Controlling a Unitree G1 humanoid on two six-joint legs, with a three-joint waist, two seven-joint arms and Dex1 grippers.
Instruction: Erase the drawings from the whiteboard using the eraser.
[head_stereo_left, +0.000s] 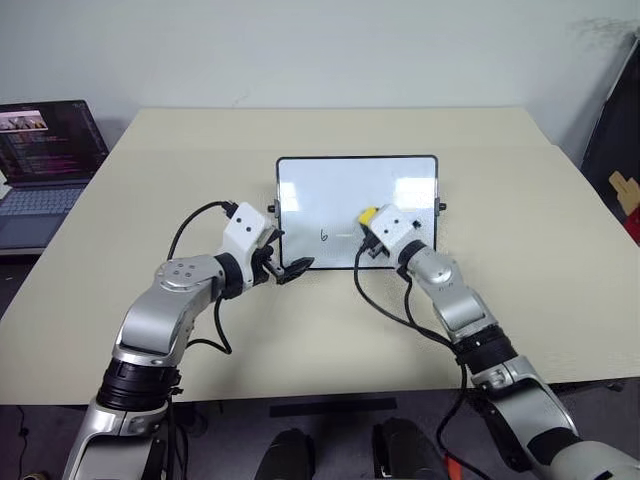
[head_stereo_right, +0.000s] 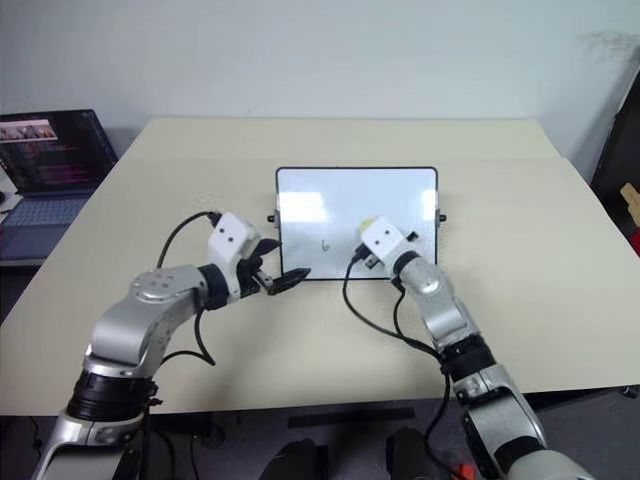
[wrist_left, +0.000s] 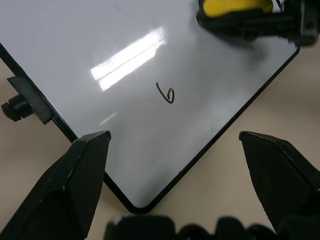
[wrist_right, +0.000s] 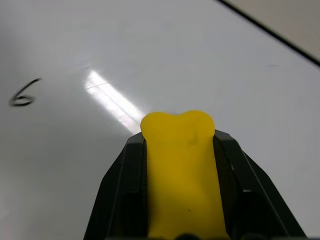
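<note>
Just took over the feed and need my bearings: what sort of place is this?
Probably an office or lab workspace: a beige table against a plain wall, an open laptop on a side desk, a small whiteboard.

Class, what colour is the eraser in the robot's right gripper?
Yellow: the eraser shows best in the right wrist view.

Bright even light, glare streaks on whiteboard (wrist_left: 125, 55) — soft shadows, wrist pics slightly blurry

The left end effector (head_stereo_left: 285, 268) is held with its two black fingers (wrist_left: 75, 175) spread wide apart, pointed forward and rightward. The right end effector (wrist_right: 180, 150) is clamped, its arm extended forward and angled leftward.
</note>
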